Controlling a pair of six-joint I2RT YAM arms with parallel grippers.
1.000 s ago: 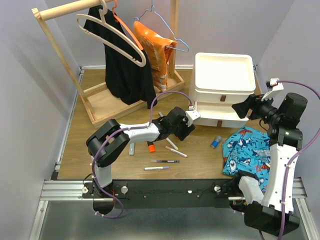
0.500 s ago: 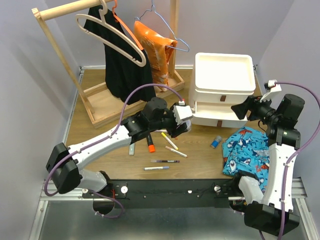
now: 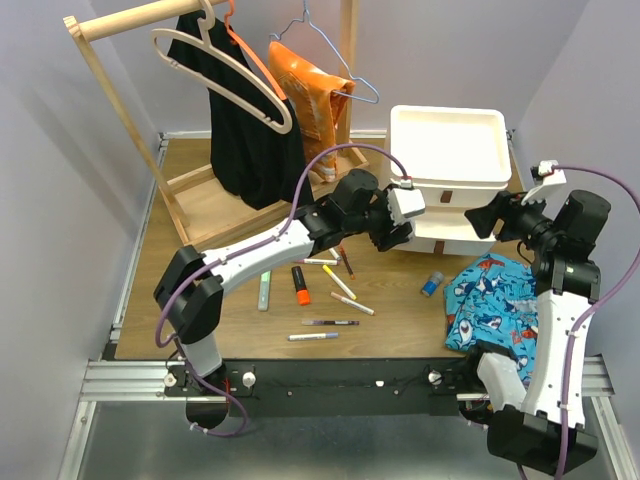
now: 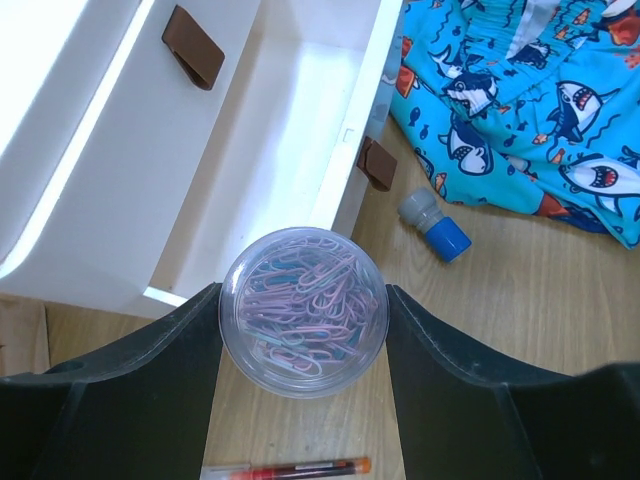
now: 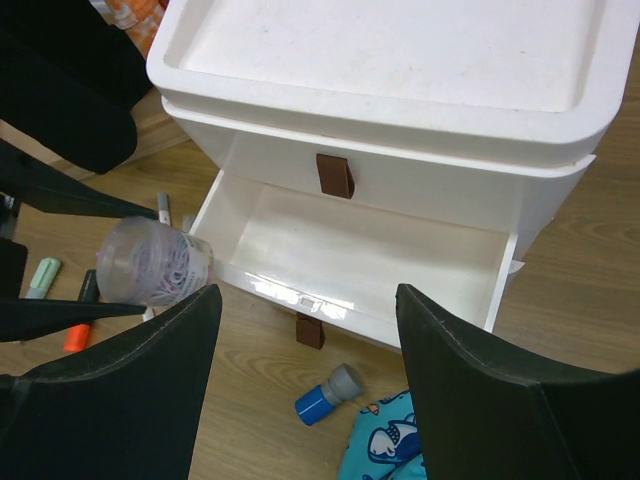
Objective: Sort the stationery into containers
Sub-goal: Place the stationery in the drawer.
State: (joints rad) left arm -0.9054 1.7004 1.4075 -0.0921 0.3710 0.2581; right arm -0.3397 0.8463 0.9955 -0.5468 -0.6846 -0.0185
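left claw (image 4: 303, 318) grips clip pot (image 5: 155, 262) by open drawer (image 5: 350, 245) corner (right claw (image 5: 308, 300) wide)

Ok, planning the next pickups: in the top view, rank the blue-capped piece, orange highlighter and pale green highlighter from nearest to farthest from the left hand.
From the left hand, holding the clear pot at the open drawer:
1. Blue-capped piece, to its right, by the shark cloth.
2. Orange highlighter, to its left.
3. Pale green highlighter, farther left still.
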